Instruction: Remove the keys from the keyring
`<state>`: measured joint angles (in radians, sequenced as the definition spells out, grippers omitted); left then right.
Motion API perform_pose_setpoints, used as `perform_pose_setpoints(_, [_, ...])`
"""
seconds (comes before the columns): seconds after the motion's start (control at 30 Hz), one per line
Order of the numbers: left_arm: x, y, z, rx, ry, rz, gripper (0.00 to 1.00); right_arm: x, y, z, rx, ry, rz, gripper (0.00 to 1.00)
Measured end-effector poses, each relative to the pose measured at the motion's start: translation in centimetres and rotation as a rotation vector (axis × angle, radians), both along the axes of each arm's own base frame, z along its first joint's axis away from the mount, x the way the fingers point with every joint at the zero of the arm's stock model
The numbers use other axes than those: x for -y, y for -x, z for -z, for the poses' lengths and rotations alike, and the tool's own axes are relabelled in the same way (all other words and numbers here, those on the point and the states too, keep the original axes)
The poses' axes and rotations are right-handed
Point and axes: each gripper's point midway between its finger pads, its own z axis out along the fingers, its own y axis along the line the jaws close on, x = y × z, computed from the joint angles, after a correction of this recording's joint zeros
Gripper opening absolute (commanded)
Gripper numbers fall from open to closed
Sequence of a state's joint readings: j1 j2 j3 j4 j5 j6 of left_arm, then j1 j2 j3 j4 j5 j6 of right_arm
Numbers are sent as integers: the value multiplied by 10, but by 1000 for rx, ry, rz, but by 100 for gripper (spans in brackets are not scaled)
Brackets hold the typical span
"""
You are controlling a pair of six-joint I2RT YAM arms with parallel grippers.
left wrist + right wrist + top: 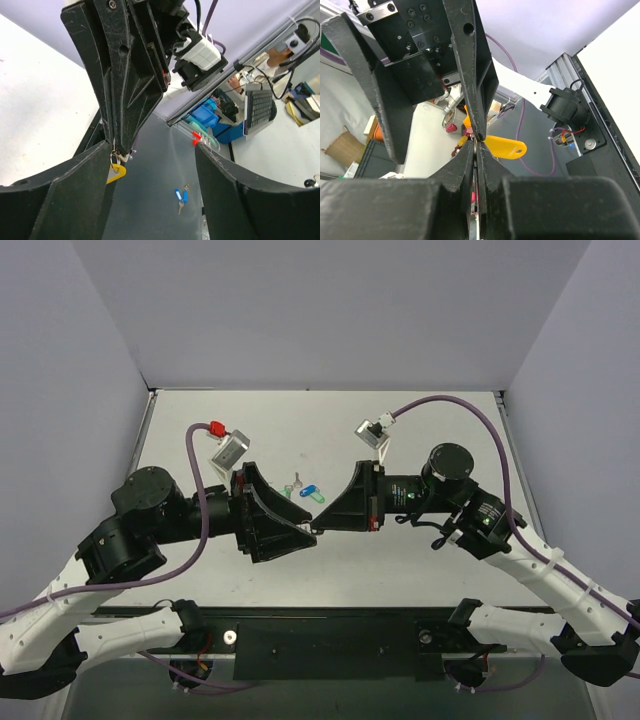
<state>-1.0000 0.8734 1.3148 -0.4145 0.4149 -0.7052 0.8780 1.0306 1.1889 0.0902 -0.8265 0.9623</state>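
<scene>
My right gripper (318, 527) is shut on a thin silver key (122, 156) and holds it above the table's front part. The metal ring (114, 159) hangs from the key, with the yellow tag (116, 172) below it. In the right wrist view the yellow tag (505, 146) sticks out to the right of my shut right gripper (476, 145). My left gripper (298, 523) faces it, jaws wide apart. In the left wrist view the keyring hangs close to the left finger (75, 190) of my left gripper (152, 145). One left fingertip (479, 131) meets the right gripper's tip.
A blue key tag (304, 493) and a green key tag (318, 497) with a small key (291, 485) lie on the white table (430, 440) just behind the grippers. Other keys with blue tags show in the left wrist view (181, 196). Purple cables arch over both arms.
</scene>
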Motion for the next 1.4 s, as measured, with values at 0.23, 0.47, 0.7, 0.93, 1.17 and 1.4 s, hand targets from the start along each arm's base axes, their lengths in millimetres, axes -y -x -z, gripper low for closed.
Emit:
perform_pose_setpoints(0.23, [-12, -11, -15, -9, 63, -114, 81, -2, -14, -1, 7, -21, 79, 0])
perform_pose_setpoints(0.47, [-43, -26, -32, -15, 248, -284, 80, -4, -26, -1, -5, -46, 147, 0])
perform_pose_setpoints(0.7, [-44, -45, -33, -66, 346, -370, 76, -6, -35, -11, -6, -102, 197, 0])
perform_pose_setpoints(0.93, [-52, -59, -37, -81, 381, -460, 72, -3, -43, -21, -4, -155, 253, 0])
perform_pose_setpoints(1.17, [-43, -72, -27, -99, 351, -500, 68, -3, -54, -20, -36, -202, 308, 0])
perform_pose_setpoints(1.4, [-31, -82, -15, -112, 304, -527, 51, -3, -59, -17, -60, -217, 328, 0])
